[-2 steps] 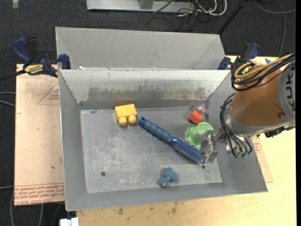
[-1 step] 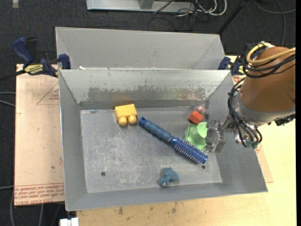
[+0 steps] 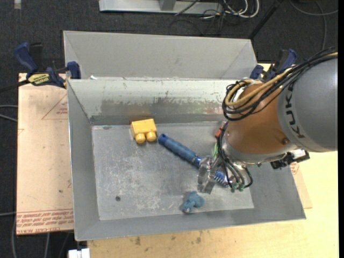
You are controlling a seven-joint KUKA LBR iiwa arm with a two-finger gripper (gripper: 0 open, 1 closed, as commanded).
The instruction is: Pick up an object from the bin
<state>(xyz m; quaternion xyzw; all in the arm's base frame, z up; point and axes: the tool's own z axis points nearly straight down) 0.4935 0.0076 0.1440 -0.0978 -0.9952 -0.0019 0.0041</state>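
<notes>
- Camera view: the hand [image 3: 206, 179] hangs low over the right half of the grey bin [image 3: 80, 160], under the arm's orange wrist cover and its bundle of cables.
- Whether the hand is spread or pressed together cannot be told from here, and nothing can be made out in its grip.
- A blue stick-shaped tool [image 3: 179, 149] lies on the bin floor with its long axis running from upper left down to lower right. Its lower right end comes right up to the hand, so the hand stands at that tip rather than over the middle.
- A small blue lump [image 3: 192, 201] lies just beside the hand, towards the near wall and slightly left.
- A yellow block [image 3: 143, 130] sits well apart, up left by the back wall.
- As I judge it, a grasp of the stick calls for a shift up-left along its axis and jaws set across it.
</notes>
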